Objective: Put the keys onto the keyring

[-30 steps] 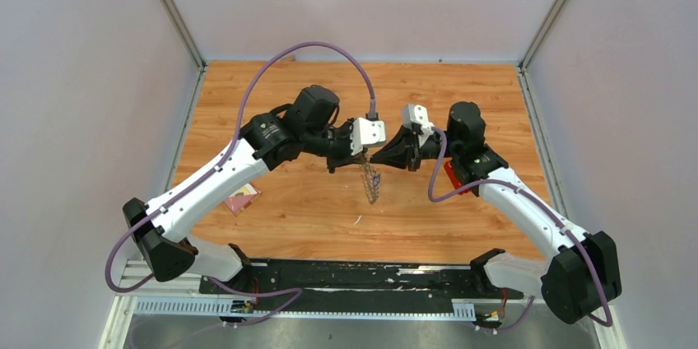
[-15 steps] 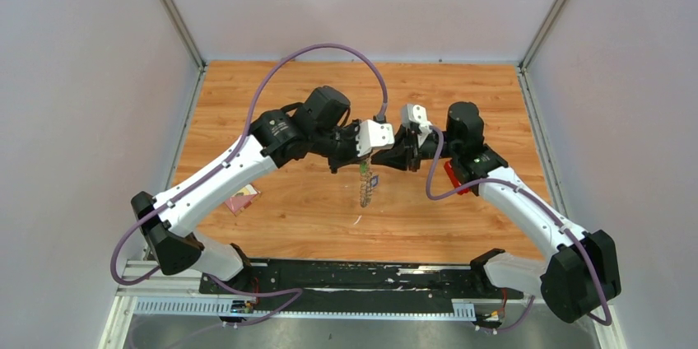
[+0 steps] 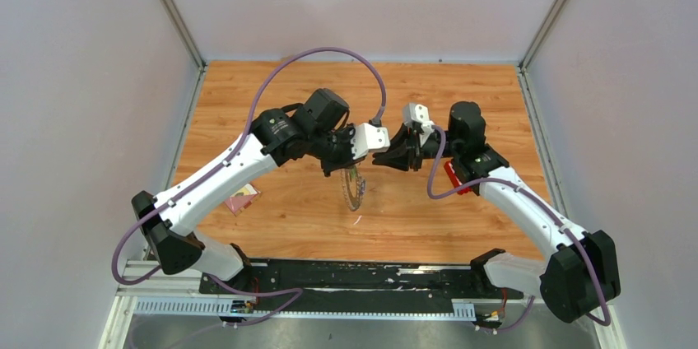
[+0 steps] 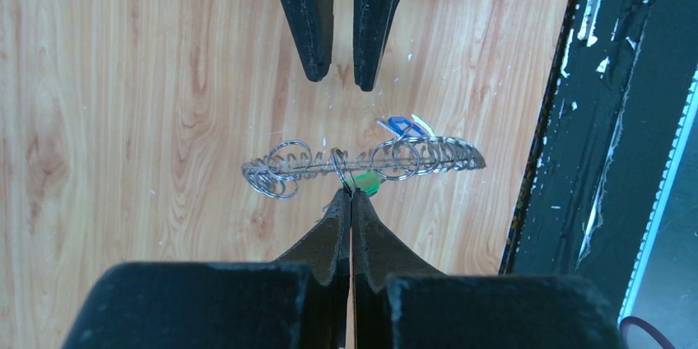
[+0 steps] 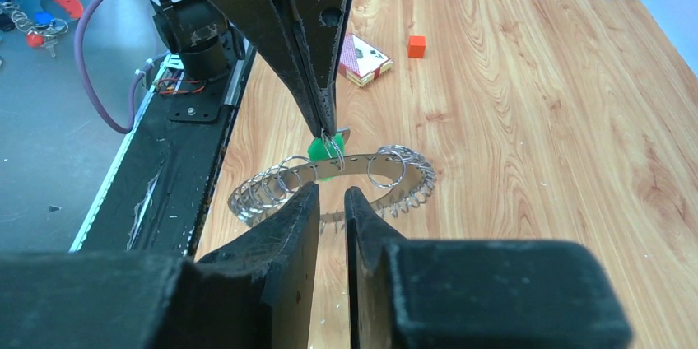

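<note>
My left gripper (image 3: pixel 349 165) is shut on a small wire loop of the keyring (image 3: pixel 355 188), a wide silver ring fringed with many small silver loops, and holds it hanging above the table. The keyring also shows in the left wrist view (image 4: pixel 284 169) and the right wrist view (image 5: pixel 411 169). The green key (image 4: pixel 366 182) sits right at my left fingertips (image 5: pixel 327 123). The blue key (image 4: pixel 400 125) rests against the ring's far side. I cannot tell whether either is threaded on. My right gripper (image 5: pixel 331 193) is open by a narrow gap, empty, just short of the ring.
A pink card (image 3: pixel 241 198) lies at the left near the left arm. A red block (image 3: pixel 452 174) lies under the right forearm. A red card box (image 5: pixel 362 59) and a small orange cube (image 5: pixel 416 45) show in the right wrist view. The black base rail (image 3: pixel 354 276) borders the near edge.
The keyring has swung from edge-on to face-on and shifted slightly left and down with my left gripper. My right gripper has barely moved.
</note>
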Tool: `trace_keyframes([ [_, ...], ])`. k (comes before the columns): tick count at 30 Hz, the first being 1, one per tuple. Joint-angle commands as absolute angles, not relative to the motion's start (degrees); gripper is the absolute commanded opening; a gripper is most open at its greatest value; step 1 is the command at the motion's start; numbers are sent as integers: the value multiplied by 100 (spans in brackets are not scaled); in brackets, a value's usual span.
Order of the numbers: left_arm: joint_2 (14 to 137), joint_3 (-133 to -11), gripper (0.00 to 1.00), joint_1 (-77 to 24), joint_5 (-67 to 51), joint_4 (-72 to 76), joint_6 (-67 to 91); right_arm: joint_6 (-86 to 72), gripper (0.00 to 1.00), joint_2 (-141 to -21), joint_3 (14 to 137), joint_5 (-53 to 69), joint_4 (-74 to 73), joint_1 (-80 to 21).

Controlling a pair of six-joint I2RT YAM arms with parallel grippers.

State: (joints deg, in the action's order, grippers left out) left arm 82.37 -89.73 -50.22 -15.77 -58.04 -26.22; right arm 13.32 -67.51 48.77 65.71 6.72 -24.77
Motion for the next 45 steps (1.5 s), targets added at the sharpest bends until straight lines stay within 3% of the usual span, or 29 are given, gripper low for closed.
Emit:
trace_keyframes([
  [1, 7921, -8980, 0, -5018, -1907, -5434, -2682, 1058, 19, -6726, 4824, 6864, 1168, -2460],
  [24, 7370, -8341, 0, -5014, -2830, -4593, -2909, 1152, 26, -6770, 4847, 7154, 1152, -2858],
  [45, 7468, -8285, 0, -5018, -2890, -4530, -2852, 1213, 13, -6750, 4896, 7080, 1081, -3004],
])
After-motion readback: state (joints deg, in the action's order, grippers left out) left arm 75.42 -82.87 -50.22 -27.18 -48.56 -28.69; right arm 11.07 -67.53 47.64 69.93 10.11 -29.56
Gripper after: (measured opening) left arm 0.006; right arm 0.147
